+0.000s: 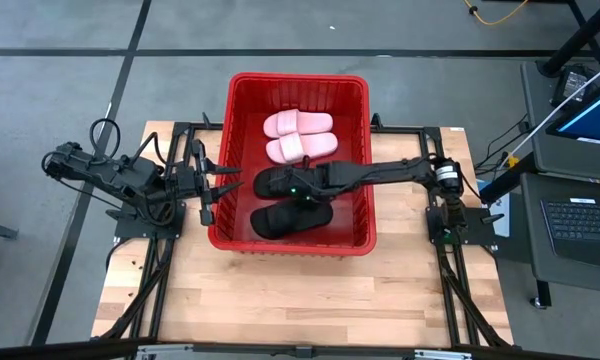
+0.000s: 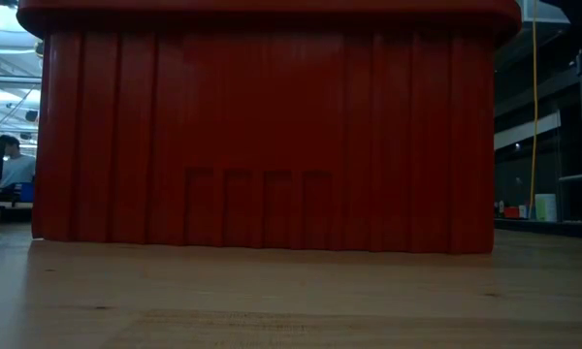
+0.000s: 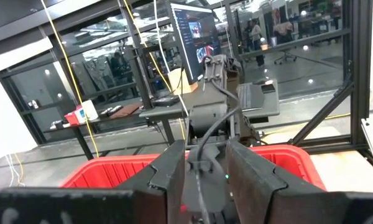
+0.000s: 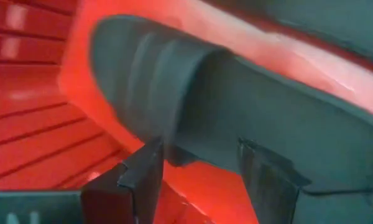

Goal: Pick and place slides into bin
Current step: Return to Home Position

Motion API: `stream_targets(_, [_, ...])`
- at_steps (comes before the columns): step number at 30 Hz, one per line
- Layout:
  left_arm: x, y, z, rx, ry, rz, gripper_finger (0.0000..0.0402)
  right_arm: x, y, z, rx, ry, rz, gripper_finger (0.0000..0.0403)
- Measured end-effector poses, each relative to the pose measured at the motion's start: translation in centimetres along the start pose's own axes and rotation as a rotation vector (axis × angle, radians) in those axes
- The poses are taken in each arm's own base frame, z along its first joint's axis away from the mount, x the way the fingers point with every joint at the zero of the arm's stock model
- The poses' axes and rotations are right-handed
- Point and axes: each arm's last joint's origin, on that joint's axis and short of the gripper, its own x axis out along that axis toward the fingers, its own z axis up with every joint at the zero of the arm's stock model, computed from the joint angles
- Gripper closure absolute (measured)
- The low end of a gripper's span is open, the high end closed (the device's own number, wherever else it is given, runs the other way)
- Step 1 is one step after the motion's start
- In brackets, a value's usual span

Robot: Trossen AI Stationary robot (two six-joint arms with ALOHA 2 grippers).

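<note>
Now 2 pink and 2 black slides (image 1: 298,124) fill the red bin (image 1: 298,77); right tool (image 4: 201,152) gapes empty.

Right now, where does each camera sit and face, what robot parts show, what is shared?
High: overhead, facing down; left gripper at the bin's rim, right gripper inside.
Low: table height, facing bin wall; no arm.
Left wrist: across the bin; own fingers, right arm.
Right wrist: inside bin, facing black slide; own fingers.
All share the bin.
</note>
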Motion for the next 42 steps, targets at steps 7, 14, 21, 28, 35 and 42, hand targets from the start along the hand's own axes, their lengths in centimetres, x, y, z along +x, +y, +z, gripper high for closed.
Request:
stream_targets(7, [0.0, 0.0, 0.0, 0.001, 0.0, 0.0, 0.029, -2.2, 0.8, 1.3, -0.08, -0.024, 0.012, 0.0201])
stream_targets(14, [-0.1, 0.1, 0.0, 0.001, -0.002, 0.004, 0.029, -7.1, 1.8, 3.0, -0.173, -0.043, 0.009, 0.0201])
stream_targets(21, [-0.7, 0.6, 0.3, -0.014, -0.02, 0.018, 0.029, -10.3, 3.4, 3.7, -0.335, -0.13, 0.096, 0.0201])
stream_targets(28, [-1.3, 1.1, 0.6, -0.031, -0.042, 0.025, 0.029, -11.0, 4.8, 4.4, -0.386, -0.245, 0.211, 0.0201])
stream_targets(35, [-1.4, 1.2, 0.6, -0.073, -0.046, 0.024, 0.029, -11.7, 6.1, 5.1, -0.46, -0.372, 0.318, 0.0201])
stream_targets(42, [-1.4, 1.2, 0.6, -0.097, -0.046, 0.024, 0.029, -12.1, 6.8, 5.6, -0.517, -0.456, 0.376, 0.0201])
